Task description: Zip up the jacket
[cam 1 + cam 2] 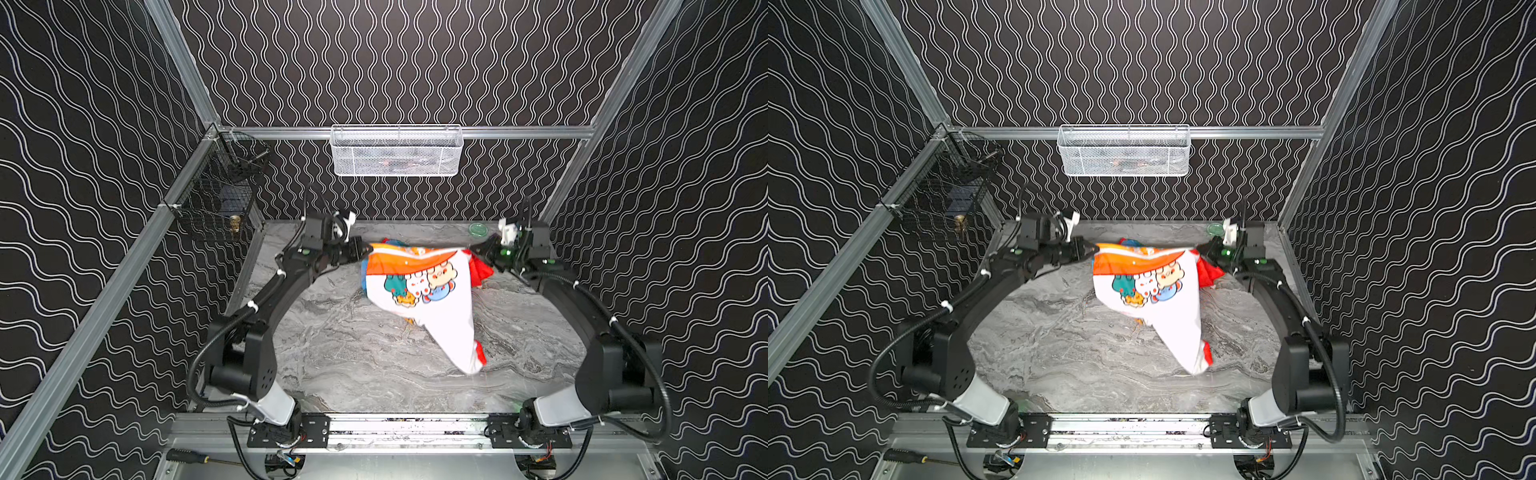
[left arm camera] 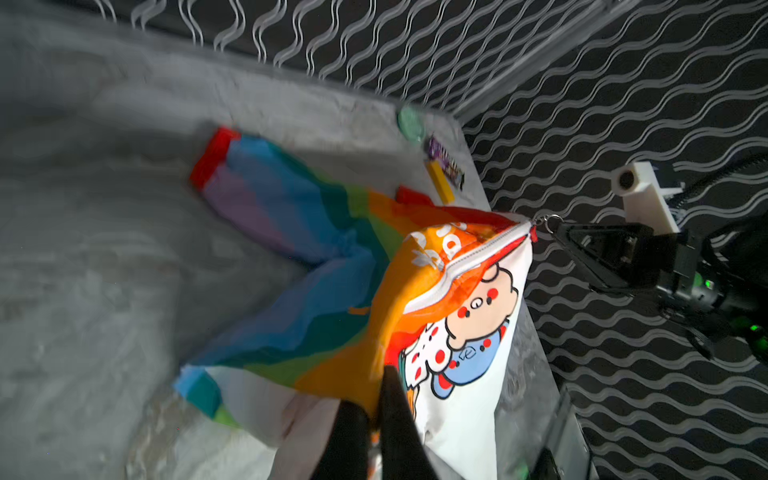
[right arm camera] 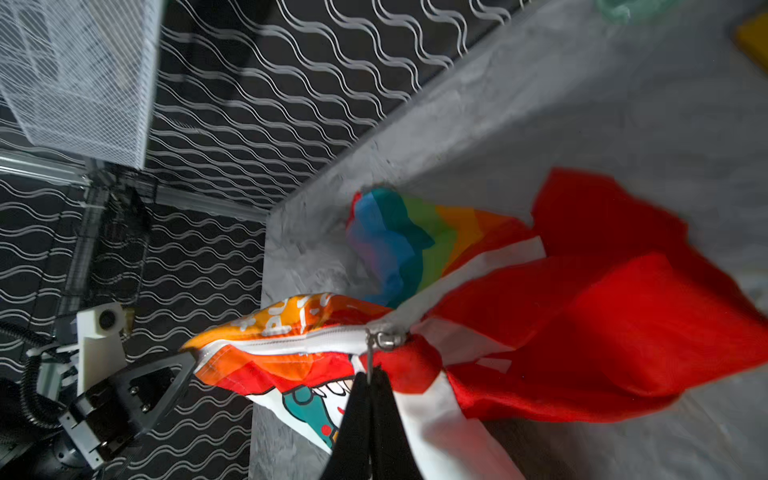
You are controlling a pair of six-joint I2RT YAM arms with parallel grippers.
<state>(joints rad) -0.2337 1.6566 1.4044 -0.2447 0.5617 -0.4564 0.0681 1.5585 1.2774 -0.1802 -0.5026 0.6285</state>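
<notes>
Up on the back rail hangs the white mesh basket point(image 1: 397, 151) with something dark and reddish inside, too blurred to name. On the left rail, the black wire basket point(image 1: 220, 195) holds a dark blue item and a small brass-coloured piece point(image 1: 235, 223). A little green dish point(image 1: 478, 229) sits at the far right of the marble table point(image 1: 353, 353).

Now the jacket point(image 1: 432, 307) – it's strung up between both arms over the rear of the table in both top views, with its lower corner draping down to the surface. The left gripper point(image 1: 368, 249) is clamped tight on the orange hem end. The right gripper point(image 3: 369, 376) is pinched closed on the zipper pull point(image 3: 386, 340). The white zipper point(image 2: 478, 257) runs taut between them, its teeth joined along that stretch. The white front panel with cartoon animals faces up, the red hood point(image 3: 623, 311) spills off to the right – and the rainbow sleeve lies crumpled on the table behind.
</notes>
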